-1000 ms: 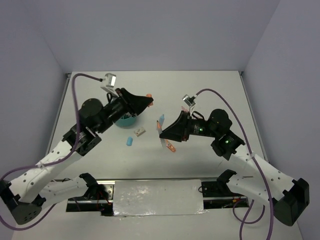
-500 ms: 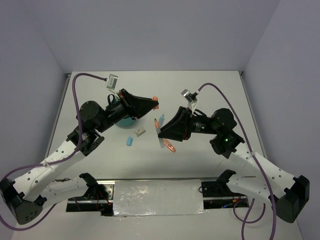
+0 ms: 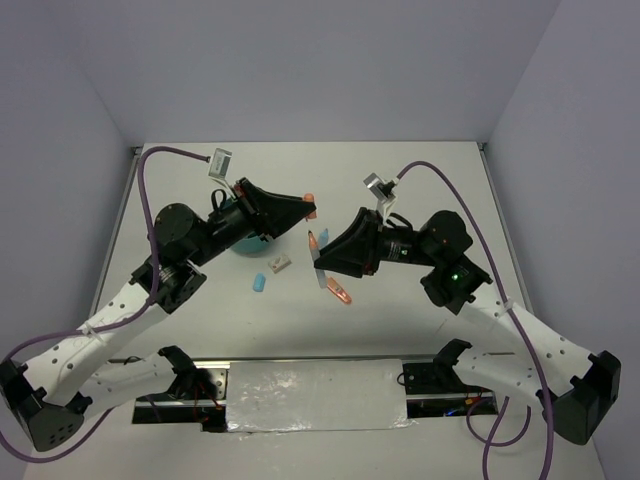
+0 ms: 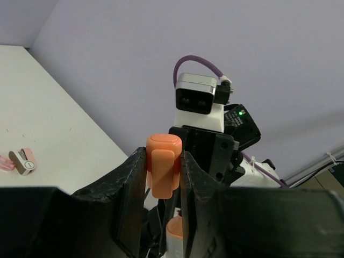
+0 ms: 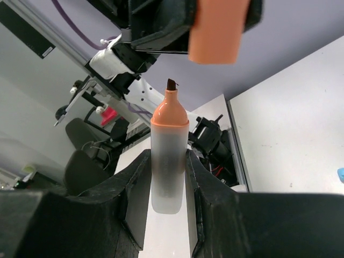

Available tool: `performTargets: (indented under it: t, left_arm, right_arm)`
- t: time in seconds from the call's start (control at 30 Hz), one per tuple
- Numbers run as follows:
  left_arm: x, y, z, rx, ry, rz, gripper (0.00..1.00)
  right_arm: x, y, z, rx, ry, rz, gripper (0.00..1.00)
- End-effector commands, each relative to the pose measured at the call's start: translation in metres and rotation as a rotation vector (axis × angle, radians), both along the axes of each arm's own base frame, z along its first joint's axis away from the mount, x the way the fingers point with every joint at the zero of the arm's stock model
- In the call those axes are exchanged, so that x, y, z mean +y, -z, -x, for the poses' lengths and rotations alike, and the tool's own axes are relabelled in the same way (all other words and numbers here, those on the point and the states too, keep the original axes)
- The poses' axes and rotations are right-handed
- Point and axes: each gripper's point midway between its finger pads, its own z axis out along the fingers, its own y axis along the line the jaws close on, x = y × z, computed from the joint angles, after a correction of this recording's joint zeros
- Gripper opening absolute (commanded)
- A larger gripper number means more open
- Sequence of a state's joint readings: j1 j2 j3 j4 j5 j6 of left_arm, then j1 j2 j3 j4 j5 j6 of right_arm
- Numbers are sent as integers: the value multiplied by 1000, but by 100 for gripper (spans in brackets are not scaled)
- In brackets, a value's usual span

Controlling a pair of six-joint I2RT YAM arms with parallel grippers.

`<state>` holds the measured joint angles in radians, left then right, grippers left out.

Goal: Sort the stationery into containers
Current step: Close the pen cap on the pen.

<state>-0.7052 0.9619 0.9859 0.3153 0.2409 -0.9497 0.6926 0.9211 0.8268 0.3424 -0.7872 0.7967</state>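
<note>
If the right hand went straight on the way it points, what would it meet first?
Probably nothing near; it points past the orange cap held in the left hand, facing the uncapped orange marker that the right hand grips. The cap sits slightly off the tip's line, and depth is unclear.

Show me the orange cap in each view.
Top external: orange cap just above centre.
Left wrist: cap at centre, between the jaws.
Right wrist: cap at the top edge, right of centre.
Shared landmark: the uncapped orange marker facing the cap.
</note>
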Motion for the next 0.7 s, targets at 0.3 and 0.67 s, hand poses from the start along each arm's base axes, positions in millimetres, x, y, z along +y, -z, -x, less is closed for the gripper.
performTargets:
  t: [0.3, 0.67]
  left_arm:
    - [13, -37, 19, -75, 27, 135, 0]
    - [13, -30, 21, -74, 41, 146, 0]
  right_arm:
    - [-2, -27, -12, -84, 40, -73, 0]
    - [-5, -34, -15, -98, 52, -92, 0]
